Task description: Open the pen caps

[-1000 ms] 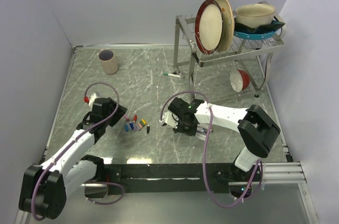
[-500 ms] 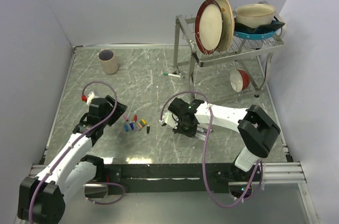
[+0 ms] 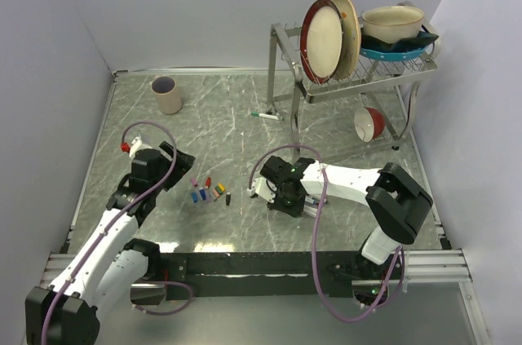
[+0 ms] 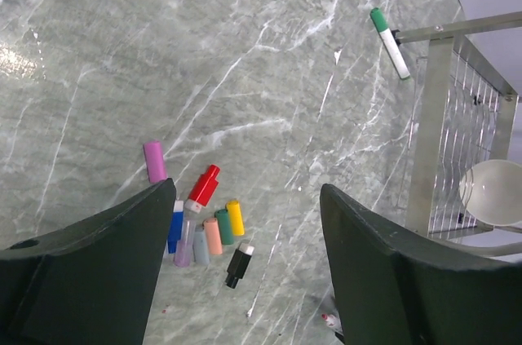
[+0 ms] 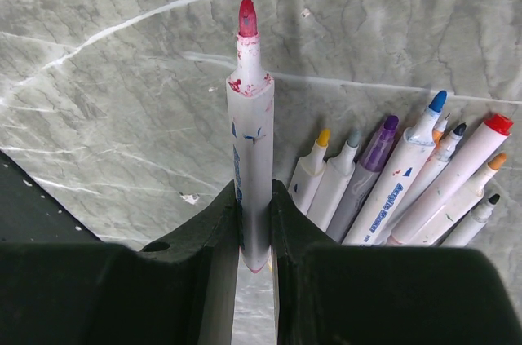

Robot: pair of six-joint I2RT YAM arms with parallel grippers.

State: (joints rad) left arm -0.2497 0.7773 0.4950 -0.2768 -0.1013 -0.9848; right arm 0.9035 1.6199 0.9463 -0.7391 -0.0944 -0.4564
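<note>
Change: since a second earlier the left gripper (image 3: 175, 170) had risen, away from the pen caps (image 3: 208, 191), with its jaws spreading wider; the right gripper (image 3: 281, 196) had shifted slightly toward the near edge.
Table (image 3: 220, 117): grey-green marbled top, walled on three sides.
Dish rack (image 3: 342, 76): metal, at the far right corner, with two plates (image 3: 322, 39) on edge, a cream bowl (image 3: 393, 23) sitting in a blue dish (image 3: 391, 53), and a red bowl (image 3: 371, 123) below the shelf.
Left gripper (image 4: 247, 194): released, jaws wide apart with nothing between them, raised over the table just left of the caps.
Right gripper (image 5: 254, 223): clenched on the red-tipped pen (image 5: 251, 157), gripping the white barrel low down, bare tip pointing away from the camera.
Cup (image 3: 167, 95): beige, upright, far left of the table, well apart from everything else.
Loose pens (image 5: 408, 182): a row of uncapped white markers lying side by side on the table just beside the right gripper, tips in yellow, grey, purple, blue, orange and black, one with a red collar.
Green-capped pen (image 4: 390, 42): lying flat at the foot of the rack, its cap on.
Pen caps (image 4: 208, 227): loose on the table between the two arms, nearer the left one; red cap (image 4: 204, 186), blue, lilac, pale blue, salmon, green and yellow ones bunched close or touching.
Pink cap (image 4: 153, 161): a little apart, on the far left side of the bunch.
Black cap (image 4: 238, 265): just beside the bunch on the near right side.
</note>
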